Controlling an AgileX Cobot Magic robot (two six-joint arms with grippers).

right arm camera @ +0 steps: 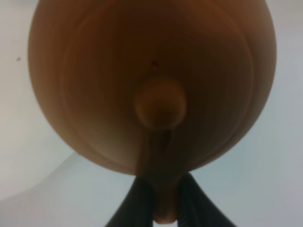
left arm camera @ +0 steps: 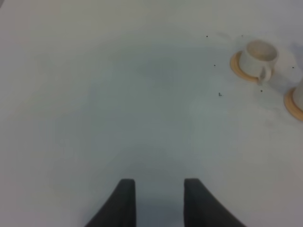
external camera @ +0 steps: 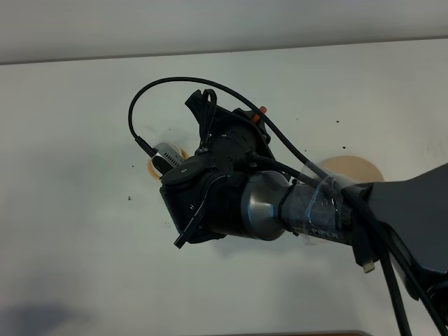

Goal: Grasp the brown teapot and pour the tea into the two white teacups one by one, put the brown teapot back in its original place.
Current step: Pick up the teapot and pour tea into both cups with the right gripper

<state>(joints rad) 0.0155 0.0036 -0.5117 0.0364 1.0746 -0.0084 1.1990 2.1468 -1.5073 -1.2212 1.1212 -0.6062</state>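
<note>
The right fingers [right arm camera: 139,208] are squeezed shut on the thin stick handle [right arm camera: 162,161] of the brown teapot [right arm camera: 151,61], one finger on each side. The pot's round body and its lid knob [right arm camera: 160,103] fill the right wrist view. The pale plate [external camera: 350,168] where the pot belongs is bare. The right arm [external camera: 280,203] reaches well away from the plate, over to where an orange saucer [external camera: 150,168] peeps out. From up high the arm hides the pot. So I cannot tell if its spout is over a cup. I think this is the pouring step. To do it well, put the spout right over the middle of a white teacup [left arm camera: 258,56], low but not touching. Then tip the pot slowly, a little at a time, so the tea does not splash and the lid does not slide off. The handle is thin, so the pot could swing in the grip, and slow moves will help. The second teacup [left arm camera: 298,97] sits just beside the first one, so be careful not to bump it. The left fingers [left arm camera: 124,203] are spread apart with nothing in them. They hang over bare tabletop with no plate in sight, and are best left out of the way.
</note>
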